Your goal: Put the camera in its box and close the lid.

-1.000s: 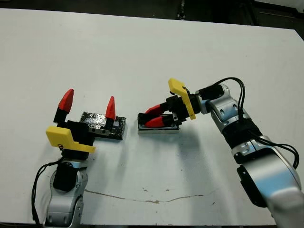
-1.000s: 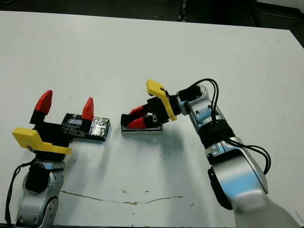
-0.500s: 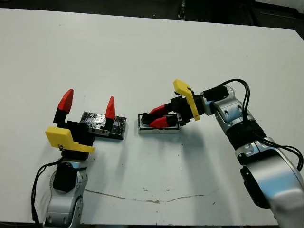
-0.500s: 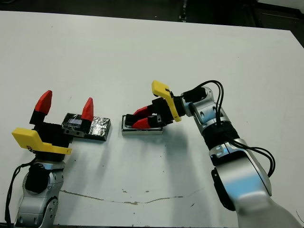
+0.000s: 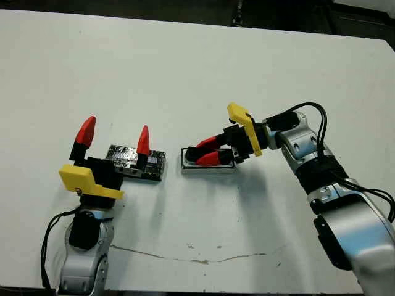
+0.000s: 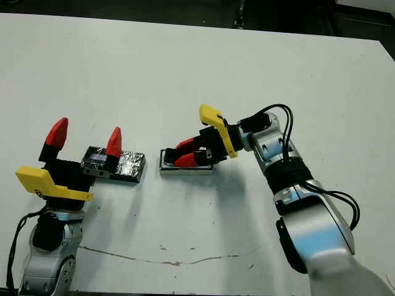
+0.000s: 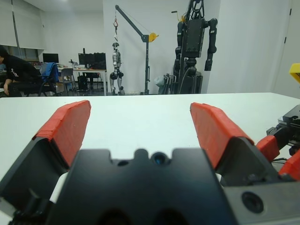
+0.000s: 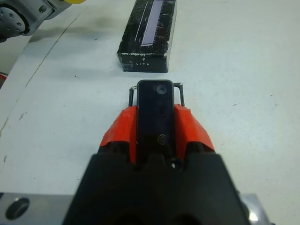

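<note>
Both arms have silver-grey rounded shells with black joints and looping black cables. Each black-bodied end effector, left end effector [image 5: 115, 137] and right end effector [image 5: 206, 152], carries 2 red wedge-shaped fingertips and a yellow angular bracket [image 5: 244, 126].

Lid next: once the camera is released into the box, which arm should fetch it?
Probably left. The left gripper hangs open right by the lid; the right gripper grips the camera over the box.
</note>
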`<state>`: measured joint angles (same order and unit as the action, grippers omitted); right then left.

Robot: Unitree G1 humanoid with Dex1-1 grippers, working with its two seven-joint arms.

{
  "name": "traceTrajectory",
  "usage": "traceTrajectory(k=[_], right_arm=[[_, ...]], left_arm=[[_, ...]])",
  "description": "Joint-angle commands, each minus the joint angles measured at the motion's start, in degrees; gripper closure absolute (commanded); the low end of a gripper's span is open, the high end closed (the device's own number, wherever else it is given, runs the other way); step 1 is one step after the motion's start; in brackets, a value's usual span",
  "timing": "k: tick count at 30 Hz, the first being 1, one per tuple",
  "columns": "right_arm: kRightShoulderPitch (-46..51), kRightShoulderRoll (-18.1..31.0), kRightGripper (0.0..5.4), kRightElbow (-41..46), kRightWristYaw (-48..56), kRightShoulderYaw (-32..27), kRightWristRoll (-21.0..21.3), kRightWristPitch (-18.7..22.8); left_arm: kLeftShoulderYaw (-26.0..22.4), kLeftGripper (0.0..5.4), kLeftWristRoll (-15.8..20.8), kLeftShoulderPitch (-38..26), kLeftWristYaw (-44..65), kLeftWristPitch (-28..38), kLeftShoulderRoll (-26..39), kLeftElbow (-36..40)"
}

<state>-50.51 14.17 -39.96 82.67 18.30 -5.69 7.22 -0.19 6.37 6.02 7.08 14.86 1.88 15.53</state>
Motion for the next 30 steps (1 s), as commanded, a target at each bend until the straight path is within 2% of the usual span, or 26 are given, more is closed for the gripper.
traceTrajectory(k=[1, 13, 21, 24, 28, 30], right_arm=[[1.97, 4.43, 3.34, 1.2, 0.19, 0.74, 2.35, 1.3], [2.74, 4.76, 1.68, 1.67, 1.91, 0.11, 0.74, -6.12], [3.07, 6.39, 0.47, 4.15, 2.34, -1.73, -0.39, -5.29], [4.32, 8.02, 0.05, 7.98, 2.02, -4.61, -3.03, -2.64], [8.92, 11.17, 0.02, 16.76, -0.4, -11.2, -8.88, 1.7], [13.01, 12.33, 0.02, 22.61, -3.74, -15.45, -13.07, 7.15]], left_arm=[[-0.01, 0.0, -0.19, 0.73, 0.01, 0.1, 0.1, -0.2], [0.0, 0.0, 0.12, 0.82, 0.05, 0.0, 0.03, -0.07], [-0.01, 0.0, 0.14, 0.86, 0.04, -0.04, 0.02, -0.14], [-0.21, 0.0, 0.19, 0.79, 0.19, 0.03, 0.26, -0.31], [-0.66, 0.0, -0.05, 0.51, 0.5, -0.39, 1.11, 0.21], [-1.29, 0.0, 0.34, -0.11, 1.17, -0.75, 2.12, 0.63]])
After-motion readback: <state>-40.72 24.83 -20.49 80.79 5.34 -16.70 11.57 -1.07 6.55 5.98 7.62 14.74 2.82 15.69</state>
